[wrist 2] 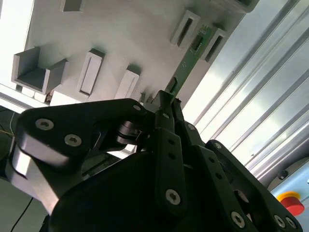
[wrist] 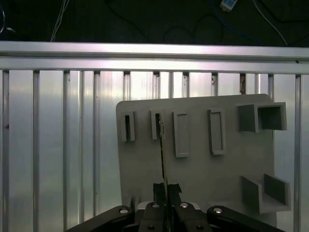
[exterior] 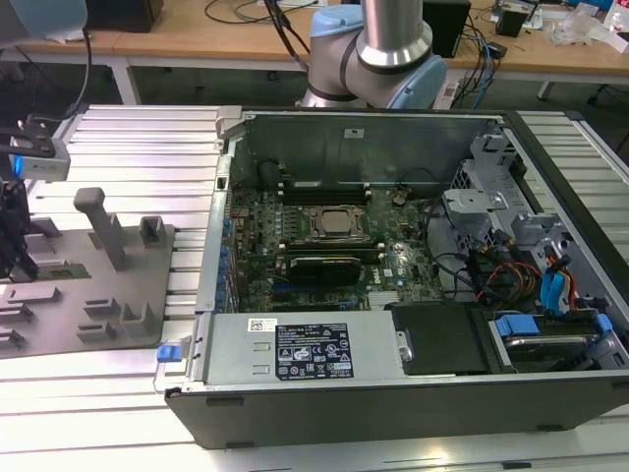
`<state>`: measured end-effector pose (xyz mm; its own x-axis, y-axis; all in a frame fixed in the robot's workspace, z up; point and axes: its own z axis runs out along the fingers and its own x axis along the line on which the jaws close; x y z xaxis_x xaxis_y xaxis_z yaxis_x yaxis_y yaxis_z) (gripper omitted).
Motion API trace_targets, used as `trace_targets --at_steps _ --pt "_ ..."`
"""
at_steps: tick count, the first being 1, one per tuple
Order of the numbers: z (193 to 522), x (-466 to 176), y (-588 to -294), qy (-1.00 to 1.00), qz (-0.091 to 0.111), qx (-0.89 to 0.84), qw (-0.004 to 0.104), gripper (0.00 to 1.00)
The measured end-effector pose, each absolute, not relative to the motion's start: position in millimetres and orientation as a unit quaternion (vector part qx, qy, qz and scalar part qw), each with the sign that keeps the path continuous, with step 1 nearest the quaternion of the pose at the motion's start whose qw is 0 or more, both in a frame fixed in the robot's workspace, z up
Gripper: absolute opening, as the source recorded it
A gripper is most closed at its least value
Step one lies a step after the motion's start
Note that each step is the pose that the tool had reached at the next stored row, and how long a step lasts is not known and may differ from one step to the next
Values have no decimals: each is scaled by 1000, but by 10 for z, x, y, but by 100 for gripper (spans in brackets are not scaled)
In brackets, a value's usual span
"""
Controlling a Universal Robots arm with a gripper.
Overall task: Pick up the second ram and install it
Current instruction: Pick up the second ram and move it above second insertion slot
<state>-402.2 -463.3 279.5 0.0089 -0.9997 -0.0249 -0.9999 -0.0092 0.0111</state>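
The second ram [wrist 2: 192, 53] is a thin green board standing on edge in the grey fixture tray [wrist 2: 120, 34], its far end between two slot blocks. In the first wrist view the second ram [wrist: 163, 159] shows edge-on as a dark line across the tray [wrist: 207, 179]. My gripper [wrist 2: 167, 100] has both black fingers pressed against the ram's near end, one on each face. In the exterior view the gripper [exterior: 20, 258] hangs at the far left over the tray [exterior: 133, 285], with the ram [exterior: 57, 267] showing as a green strip beside it.
An open computer case [exterior: 393, 393] lies at the exterior view's right, with the processor socket [exterior: 334, 224] and black memory slots [exterior: 324, 187] on its board. A tall grey post [exterior: 101, 224] rises from the tray. Ribbed aluminium table [wrist: 48, 145] surrounds everything.
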Motion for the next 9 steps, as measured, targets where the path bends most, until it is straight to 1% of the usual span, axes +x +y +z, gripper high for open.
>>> trace_targets --at_steps 9 --pt "2945 -4022 -4633 704 13 -710 5 14"
